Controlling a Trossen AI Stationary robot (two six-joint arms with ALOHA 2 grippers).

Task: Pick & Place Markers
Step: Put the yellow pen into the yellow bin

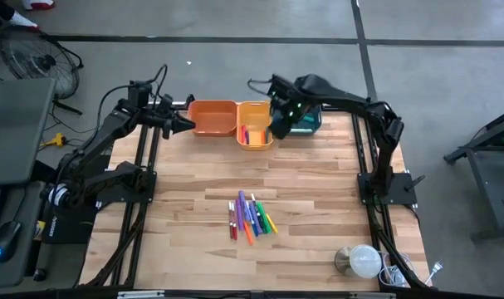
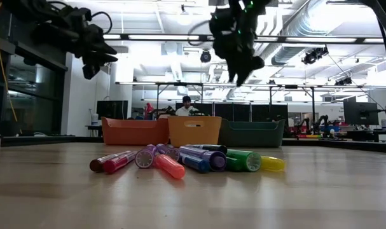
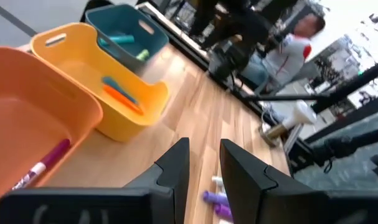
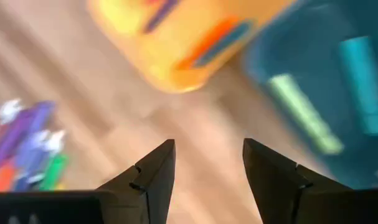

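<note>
The bench [image 1: 318,178] carried three bins [image 1: 212,117] at its far edge. The right pincer [image 1: 278,126] was held open and empty above the yellow and teal bins. The left pincer [image 1: 183,124], part-open and empty, hung beside the orange bin. Most markers [image 1: 250,218] were clustered near the middle of the table.

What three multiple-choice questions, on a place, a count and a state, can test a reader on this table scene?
1. Where does the pile of markers lie?
A. in the teal bin
B. on the bare table, near its middle
C. under the left claw

2. How many bins stand in the row?
A. two
B. three
C. five

3. How is the right claw?
A. open and empty
B. shut on a marker
C. resting on the table

Answers: 1 B, the high view shows the pile apart from the bins. 2 B, orange bin, yellow bin, teal bin. 3 A, nothing between its fingers.
</note>
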